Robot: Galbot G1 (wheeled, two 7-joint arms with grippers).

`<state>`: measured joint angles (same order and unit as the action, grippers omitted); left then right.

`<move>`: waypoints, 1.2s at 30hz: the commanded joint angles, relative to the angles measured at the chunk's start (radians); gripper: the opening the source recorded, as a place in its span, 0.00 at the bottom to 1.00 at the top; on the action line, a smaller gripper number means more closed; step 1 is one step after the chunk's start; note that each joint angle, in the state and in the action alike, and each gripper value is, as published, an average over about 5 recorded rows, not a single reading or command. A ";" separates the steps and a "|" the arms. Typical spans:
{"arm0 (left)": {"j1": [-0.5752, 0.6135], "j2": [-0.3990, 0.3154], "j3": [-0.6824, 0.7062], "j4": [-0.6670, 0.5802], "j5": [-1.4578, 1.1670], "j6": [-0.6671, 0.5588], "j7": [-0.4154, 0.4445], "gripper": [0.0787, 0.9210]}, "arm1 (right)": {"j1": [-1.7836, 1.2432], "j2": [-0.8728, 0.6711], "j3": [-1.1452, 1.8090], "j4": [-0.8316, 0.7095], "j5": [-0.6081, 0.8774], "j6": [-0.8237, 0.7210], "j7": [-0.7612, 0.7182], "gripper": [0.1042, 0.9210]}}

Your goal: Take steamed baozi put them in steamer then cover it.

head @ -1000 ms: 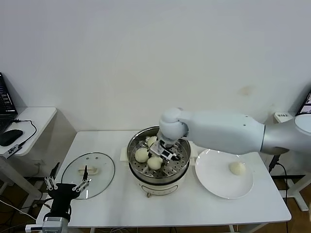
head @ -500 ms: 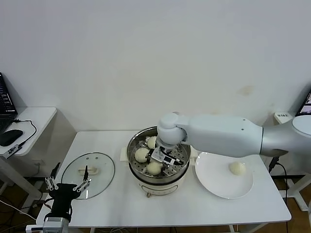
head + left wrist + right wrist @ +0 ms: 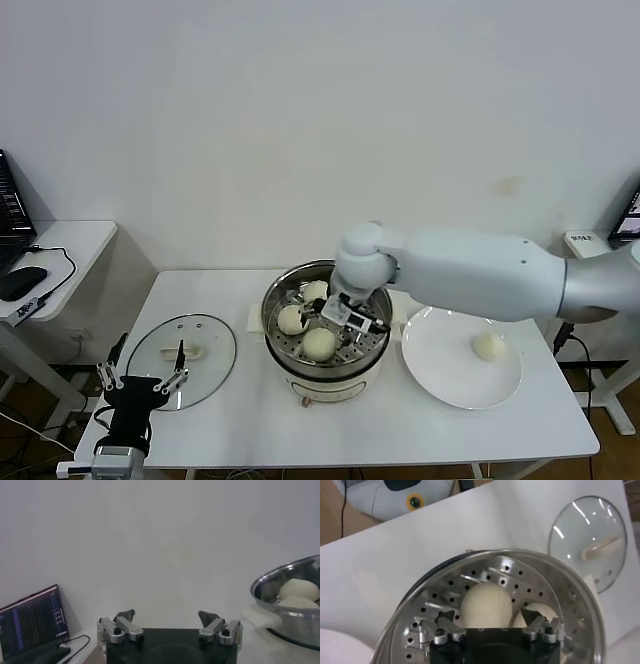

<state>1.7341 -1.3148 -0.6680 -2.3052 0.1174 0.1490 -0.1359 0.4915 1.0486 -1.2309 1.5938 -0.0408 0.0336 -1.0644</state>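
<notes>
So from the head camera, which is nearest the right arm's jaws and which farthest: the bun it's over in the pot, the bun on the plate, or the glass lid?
From the right gripper, jaws open, over the steamer:
1. Front bun in the steamer, just below the jaws.
2. Glass lid, lying on the table to the robot's left.
3. Bun on the plate, off to the robot's right, a little farther out.

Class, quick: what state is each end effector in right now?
Left end effector: open, holding nothing, parked near the lid.
Right end effector: open above a baozi in the steamer, holding nothing.
</notes>
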 commanded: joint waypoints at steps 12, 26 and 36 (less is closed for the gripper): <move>-0.020 0.063 0.009 0.020 -0.008 0.004 0.005 0.88 | 0.044 -0.438 0.144 0.142 0.341 -0.528 0.102 0.88; -0.033 0.100 0.049 0.031 -0.005 0.002 0.006 0.88 | -0.531 -0.726 0.567 0.073 0.074 -0.444 0.079 0.88; -0.003 0.095 0.054 0.005 0.012 0.002 0.006 0.88 | -0.817 -0.636 0.787 -0.114 -0.113 -0.385 0.084 0.88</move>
<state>1.7220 -1.2221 -0.6194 -2.2931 0.1257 0.1516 -0.1300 -0.0037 0.4327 -0.6898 1.6143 0.0050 -0.3713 -0.9839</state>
